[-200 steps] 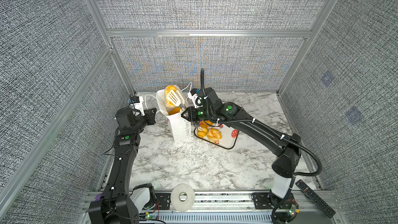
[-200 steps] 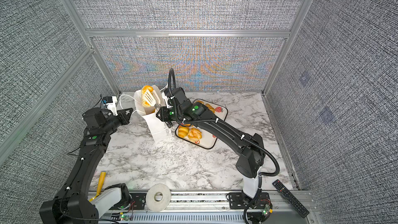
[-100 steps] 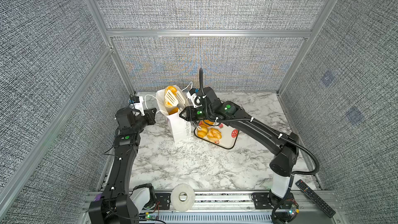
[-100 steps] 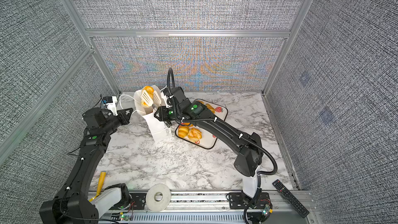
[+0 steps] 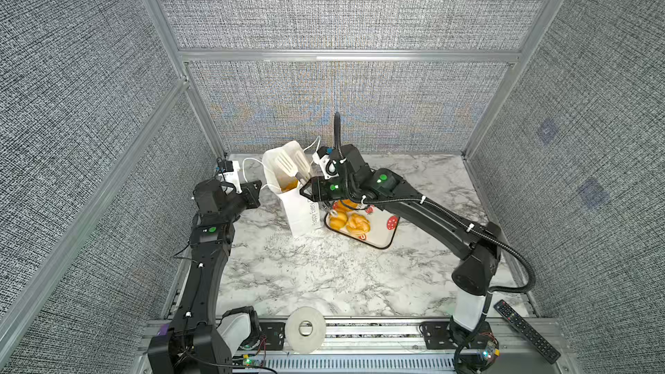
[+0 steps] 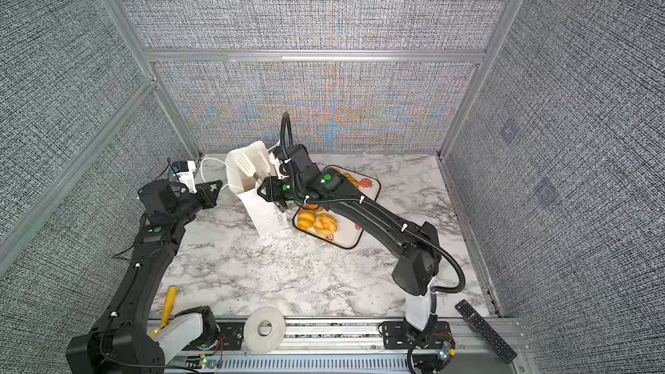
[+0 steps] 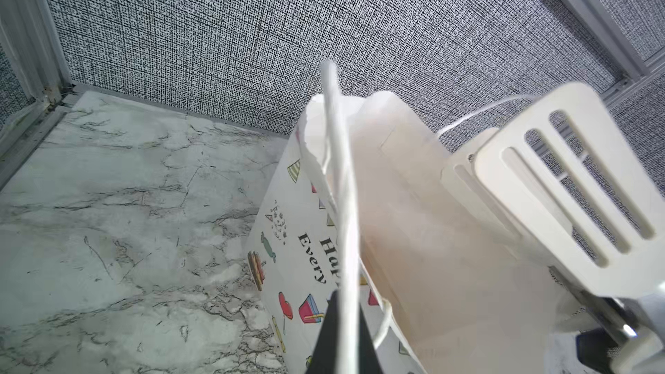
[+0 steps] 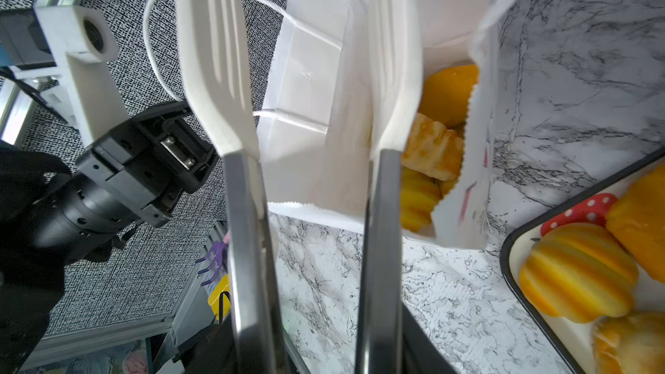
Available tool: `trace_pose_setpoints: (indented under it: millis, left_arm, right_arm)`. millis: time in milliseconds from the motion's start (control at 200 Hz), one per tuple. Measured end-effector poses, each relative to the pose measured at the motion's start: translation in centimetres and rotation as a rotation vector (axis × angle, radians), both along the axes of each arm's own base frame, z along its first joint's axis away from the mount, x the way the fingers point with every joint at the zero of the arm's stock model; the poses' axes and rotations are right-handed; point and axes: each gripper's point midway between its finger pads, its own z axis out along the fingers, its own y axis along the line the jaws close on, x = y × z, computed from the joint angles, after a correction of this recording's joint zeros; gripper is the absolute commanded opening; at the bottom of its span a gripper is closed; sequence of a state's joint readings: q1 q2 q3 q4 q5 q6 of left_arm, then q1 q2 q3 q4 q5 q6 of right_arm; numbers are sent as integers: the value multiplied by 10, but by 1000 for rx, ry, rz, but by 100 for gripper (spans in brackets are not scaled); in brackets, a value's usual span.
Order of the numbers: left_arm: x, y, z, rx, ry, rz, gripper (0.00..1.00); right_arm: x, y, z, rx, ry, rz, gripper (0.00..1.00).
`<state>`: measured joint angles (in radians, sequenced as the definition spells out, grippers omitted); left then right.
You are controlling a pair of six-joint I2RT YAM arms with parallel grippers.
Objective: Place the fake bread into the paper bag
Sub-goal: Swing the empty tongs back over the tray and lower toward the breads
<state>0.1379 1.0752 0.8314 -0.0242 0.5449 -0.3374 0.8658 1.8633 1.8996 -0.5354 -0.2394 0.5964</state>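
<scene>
Near the back edge of the grey-veined marble table, left of its middle: tall white paper bag with grey lettering, upright, mouth open. Left gripper, pressed together on the bag's thin white cord handle, drawing it toward the table's left edge. Right gripper, clasped around the steel arms of white slotted-blade tongs, blades apart and empty over the bag's mouth. Already inside the bag, in the right wrist view: several glossy golden-orange toy pastries. More of them on the white strawberry-print tray with black rim, just beside the bag toward the table's right edge.

Looks like the end of a drop, with a return to the tray next. Lift the tongs straight up before swinging right, clear of the paper rim and of the second cord loop on the bag's far side. Hold the pull on the handle level and gentle: enough to keep the mouth wide, not enough to tip or drag so light a bag. At the tray, come down with blades wide on either side of a single pastry and close slowly, against a likely slip of the glossy shell. Release only once well over the mouth.
</scene>
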Motion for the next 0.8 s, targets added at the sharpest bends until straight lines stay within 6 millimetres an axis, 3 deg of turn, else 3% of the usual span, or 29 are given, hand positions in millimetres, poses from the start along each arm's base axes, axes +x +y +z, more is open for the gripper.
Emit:
trace_pose_setpoints:
  millis: [350, 800]
  left_arm:
    - [0, 0, 0, 0, 1, 0, 0]
    - [0, 0, 0, 0, 1, 0, 0]
  right_arm:
    - [2, -25, 22, 12, -52, -39, 47]
    - [19, -89, 49, 20, -113, -169, 47]
